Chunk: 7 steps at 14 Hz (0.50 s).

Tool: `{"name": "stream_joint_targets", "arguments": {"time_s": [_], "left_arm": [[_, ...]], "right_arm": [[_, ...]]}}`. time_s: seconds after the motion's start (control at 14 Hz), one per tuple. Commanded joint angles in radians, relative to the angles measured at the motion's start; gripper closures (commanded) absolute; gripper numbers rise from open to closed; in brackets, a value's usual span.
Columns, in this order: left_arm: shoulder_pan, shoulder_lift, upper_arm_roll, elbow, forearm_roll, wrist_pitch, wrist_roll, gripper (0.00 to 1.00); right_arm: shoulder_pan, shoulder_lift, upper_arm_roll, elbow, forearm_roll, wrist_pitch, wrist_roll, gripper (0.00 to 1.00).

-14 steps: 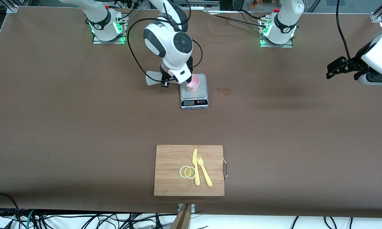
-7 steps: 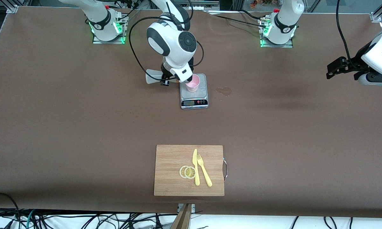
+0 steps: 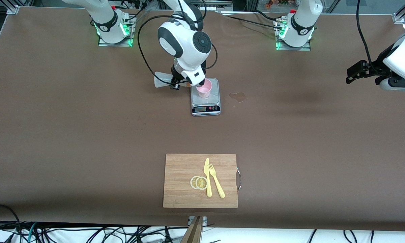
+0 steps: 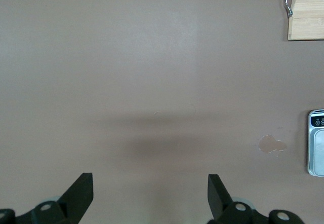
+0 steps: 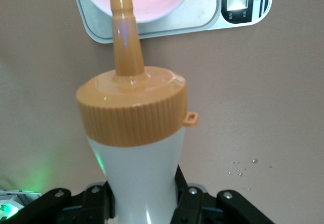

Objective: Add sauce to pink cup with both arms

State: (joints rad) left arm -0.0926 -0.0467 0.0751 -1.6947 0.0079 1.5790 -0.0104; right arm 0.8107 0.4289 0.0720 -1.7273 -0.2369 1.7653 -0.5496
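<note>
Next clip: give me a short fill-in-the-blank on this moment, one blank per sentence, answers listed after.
1. The pink cup stands on the grey ____.
2. The right gripper, beside the scale, is shut on the sauce bottle, whose nozzle points toward the ____.
3. The left gripper waits with its fingers ____ over bare table toward the left arm's end.
4. On the cutting board a yellow knife lies beside a yellow ____.

Missing words: scale; pink cup; open; fork
</note>
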Motion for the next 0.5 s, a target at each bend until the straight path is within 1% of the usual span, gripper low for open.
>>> {"name": "stream_joint_targets", "arguments": {"time_s": [0.0,0.43], "left_arm": [[0.002,0.007,-0.003,0.024,0.032,-0.019,0.02,0.0],[0.002,0.007,-0.003,0.024,0.032,-0.019,0.02,0.0]], "right_arm": [[0.019,0.025,-0.008,0.054,-0.018,-0.052,0.016,0.6],[0.021,0.03,-0.008,0.06,-0.025,-0.052,0.028,0.6]]}}
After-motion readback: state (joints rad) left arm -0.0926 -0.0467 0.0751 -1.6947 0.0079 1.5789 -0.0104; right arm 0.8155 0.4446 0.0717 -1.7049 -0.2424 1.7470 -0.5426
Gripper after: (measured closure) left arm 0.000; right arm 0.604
